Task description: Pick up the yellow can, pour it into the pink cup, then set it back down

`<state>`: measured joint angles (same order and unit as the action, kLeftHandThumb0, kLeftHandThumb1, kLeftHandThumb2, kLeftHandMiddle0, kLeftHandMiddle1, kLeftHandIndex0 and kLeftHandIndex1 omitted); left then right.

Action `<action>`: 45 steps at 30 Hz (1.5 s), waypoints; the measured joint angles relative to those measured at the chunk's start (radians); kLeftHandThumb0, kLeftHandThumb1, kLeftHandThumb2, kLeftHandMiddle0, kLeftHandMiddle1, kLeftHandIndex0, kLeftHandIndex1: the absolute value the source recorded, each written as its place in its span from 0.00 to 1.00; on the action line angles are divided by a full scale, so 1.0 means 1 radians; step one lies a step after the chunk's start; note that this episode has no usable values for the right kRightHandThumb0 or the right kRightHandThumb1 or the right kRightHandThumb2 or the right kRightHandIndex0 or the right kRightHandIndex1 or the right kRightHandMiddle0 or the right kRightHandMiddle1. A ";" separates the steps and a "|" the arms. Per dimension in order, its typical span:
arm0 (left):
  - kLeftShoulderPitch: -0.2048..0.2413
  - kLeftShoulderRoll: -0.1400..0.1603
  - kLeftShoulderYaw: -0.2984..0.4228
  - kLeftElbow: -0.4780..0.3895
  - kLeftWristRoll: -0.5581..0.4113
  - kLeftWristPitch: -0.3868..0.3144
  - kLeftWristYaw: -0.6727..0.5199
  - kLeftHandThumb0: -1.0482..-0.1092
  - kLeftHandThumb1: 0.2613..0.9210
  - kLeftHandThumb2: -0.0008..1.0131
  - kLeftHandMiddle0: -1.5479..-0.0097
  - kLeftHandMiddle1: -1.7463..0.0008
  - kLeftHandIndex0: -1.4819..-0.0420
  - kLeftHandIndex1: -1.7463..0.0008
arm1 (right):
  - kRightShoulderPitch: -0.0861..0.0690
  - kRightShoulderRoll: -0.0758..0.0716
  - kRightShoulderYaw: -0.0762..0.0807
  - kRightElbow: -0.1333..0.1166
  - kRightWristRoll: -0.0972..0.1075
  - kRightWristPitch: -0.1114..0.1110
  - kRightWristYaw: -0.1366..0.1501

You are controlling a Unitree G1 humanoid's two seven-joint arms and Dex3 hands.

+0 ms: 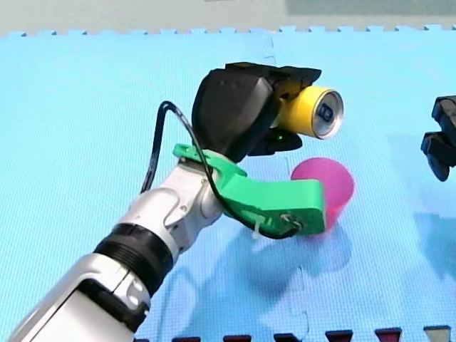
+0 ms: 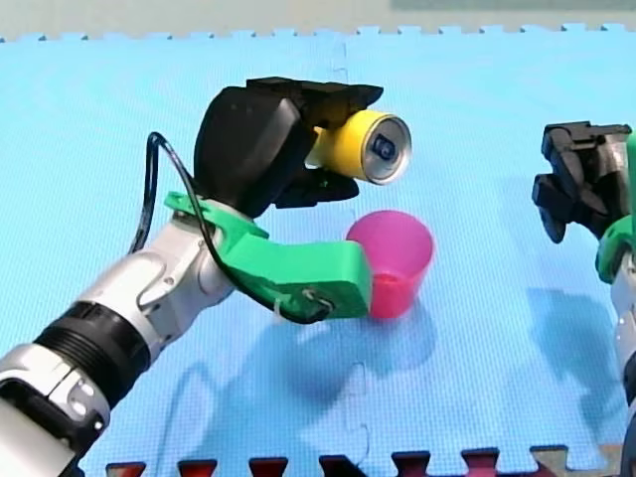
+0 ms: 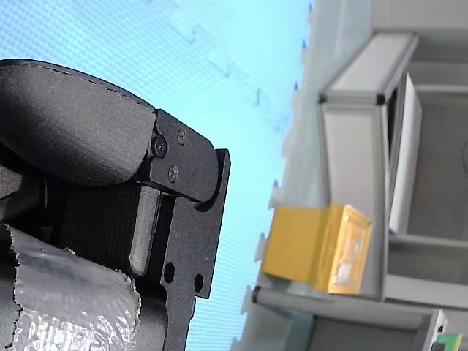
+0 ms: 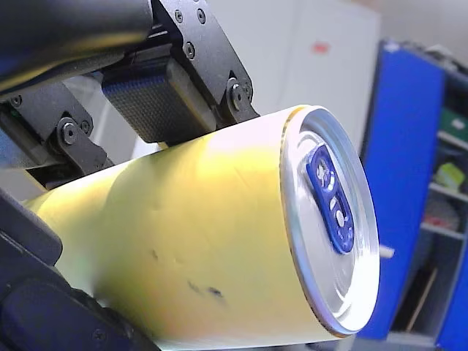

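Spreading under everything is a blue foam mat (image 1: 85, 107). Above it the left hand (image 1: 249, 107) is clamped around the yellow can (image 1: 317, 112), which is tipped on its side just above the pink cup (image 1: 331, 187). The cup stands upright on the mat. The right hand (image 2: 581, 184) hangs near the right edge; I cannot tell whether it is open or closed.
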<state>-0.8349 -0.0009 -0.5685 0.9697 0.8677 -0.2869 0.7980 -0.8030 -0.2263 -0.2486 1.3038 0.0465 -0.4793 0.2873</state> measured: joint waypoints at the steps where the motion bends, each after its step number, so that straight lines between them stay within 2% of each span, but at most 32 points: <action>1: -0.003 0.002 -0.010 0.008 0.014 0.002 0.017 0.70 0.92 0.00 0.42 0.36 0.19 0.99 | 0.000 0.000 0.000 0.000 0.000 0.000 0.000; 4: -0.016 0.010 -0.048 0.031 0.062 0.024 0.082 0.70 0.93 0.00 0.45 0.29 0.17 0.98 | 0.000 0.000 0.000 0.001 -0.002 0.000 0.000; 9: -0.035 0.012 -0.090 0.074 0.109 0.077 0.164 0.70 0.93 0.00 0.47 0.25 0.19 0.93 | 0.000 0.000 0.001 0.001 -0.007 -0.002 -0.003; 10: -0.037 0.011 -0.094 0.083 0.111 0.082 0.174 0.70 0.92 0.00 0.48 0.24 0.26 0.80 | 0.000 0.000 0.002 0.001 -0.008 -0.002 -0.003; 11: -0.040 0.009 -0.100 0.093 0.112 0.087 0.185 0.70 0.92 0.00 0.48 0.24 0.39 0.60 | 0.000 -0.001 0.002 0.001 -0.010 -0.003 -0.004; 13: -0.044 0.005 -0.108 0.110 0.114 0.094 0.202 0.70 0.92 0.00 0.48 0.23 0.48 0.45 | 0.000 -0.001 0.004 0.001 -0.013 -0.008 -0.008; 15: -0.049 0.004 -0.115 0.122 0.114 0.096 0.215 0.71 0.92 0.00 0.48 0.21 0.53 0.37 | 0.000 -0.001 0.007 0.001 -0.017 -0.011 -0.016; 29: -0.066 0.004 -0.155 0.149 0.125 0.113 0.280 0.73 0.90 0.00 0.50 0.16 0.55 0.27 | -0.001 -0.001 0.015 0.000 -0.020 -0.012 -0.028; 34: -0.067 0.001 -0.156 0.155 0.124 0.118 0.289 0.74 0.90 0.00 0.51 0.10 0.58 0.21 | -0.001 -0.001 0.016 -0.001 -0.020 -0.012 -0.039; 45: -0.073 -0.003 -0.163 0.168 0.126 0.124 0.292 0.76 0.89 0.00 0.52 0.08 0.59 0.18 | -0.001 -0.001 0.026 -0.007 -0.025 -0.012 -0.057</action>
<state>-0.9083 -0.0043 -0.7319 1.1373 0.9933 -0.1632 1.0896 -0.8035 -0.2270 -0.2223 1.2965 0.0211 -0.4915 0.2307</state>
